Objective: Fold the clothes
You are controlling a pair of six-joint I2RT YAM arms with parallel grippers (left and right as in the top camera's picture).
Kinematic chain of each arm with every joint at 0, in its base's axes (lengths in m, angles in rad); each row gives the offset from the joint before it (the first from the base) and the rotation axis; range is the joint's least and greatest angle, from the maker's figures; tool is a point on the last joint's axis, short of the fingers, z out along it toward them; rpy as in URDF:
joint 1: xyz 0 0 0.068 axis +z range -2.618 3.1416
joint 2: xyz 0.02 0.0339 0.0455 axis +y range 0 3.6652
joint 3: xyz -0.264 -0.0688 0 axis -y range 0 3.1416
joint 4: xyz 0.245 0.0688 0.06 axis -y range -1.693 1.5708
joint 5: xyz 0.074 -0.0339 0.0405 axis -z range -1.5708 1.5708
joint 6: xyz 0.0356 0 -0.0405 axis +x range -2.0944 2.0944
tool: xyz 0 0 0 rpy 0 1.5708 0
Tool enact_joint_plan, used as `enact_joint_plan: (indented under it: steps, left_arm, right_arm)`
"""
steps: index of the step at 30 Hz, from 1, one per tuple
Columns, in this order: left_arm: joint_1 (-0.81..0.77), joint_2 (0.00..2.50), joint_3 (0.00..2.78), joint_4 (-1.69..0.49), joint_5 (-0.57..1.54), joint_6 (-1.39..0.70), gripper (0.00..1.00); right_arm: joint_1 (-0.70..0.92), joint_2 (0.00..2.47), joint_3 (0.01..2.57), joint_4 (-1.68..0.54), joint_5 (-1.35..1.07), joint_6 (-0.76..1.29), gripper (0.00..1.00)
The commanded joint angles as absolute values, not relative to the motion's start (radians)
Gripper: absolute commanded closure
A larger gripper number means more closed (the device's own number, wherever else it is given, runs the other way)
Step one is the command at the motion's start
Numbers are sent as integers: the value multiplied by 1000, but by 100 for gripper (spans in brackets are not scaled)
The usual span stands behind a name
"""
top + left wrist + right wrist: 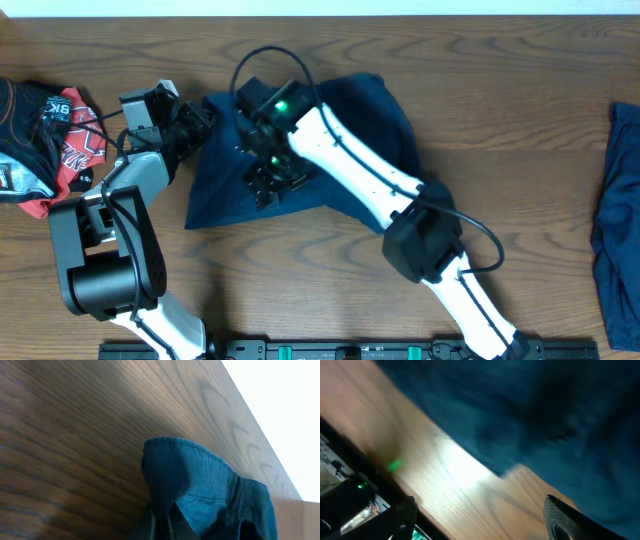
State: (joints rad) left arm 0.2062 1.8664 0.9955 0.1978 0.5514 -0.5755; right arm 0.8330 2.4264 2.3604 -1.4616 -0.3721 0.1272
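Observation:
A dark navy garment [385,125] lies crumpled on the wooden table in the middle of the overhead view. My left gripper [203,120] is at its left corner. In the left wrist view the fingers [172,527] are closed on a fold of the blue cloth [200,475], which is lifted off the wood. My right gripper [268,182] hovers over the garment's lower left edge. In the right wrist view its fingers [482,520] are wide apart and empty over bare wood, with the cloth [530,410] just beyond them. A second navy garment [620,220] lies at the right edge.
A red, black and white printed garment [45,140] is bunched at the far left of the table [480,60]. The right arm [350,160] crosses over the middle garment. A dark rail [330,350] runs along the front edge.

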Motion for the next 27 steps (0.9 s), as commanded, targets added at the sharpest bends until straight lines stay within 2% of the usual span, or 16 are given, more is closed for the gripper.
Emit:
enact_joint_plan:
  steps: [1, 9, 17, 27]
  left_arm:
    - [218, 1876, 1016, 198, 522, -550, 94]
    - [245, 1876, 1016, 186, 522, -550, 94]
    - [251, 1876, 1016, 162, 523, -535, 94]
    - [251, 1876, 1016, 158, 534, -535, 94]
  right_arm:
    - [879, 2434, 2365, -1450, -404, 152, 18]
    - [885, 2436, 2349, -1435, -381, 239, 17]
    - [788, 2436, 2277, -1401, -379, 230, 12]
    - [779, 2435, 2143, -1232, -461, 216, 13]
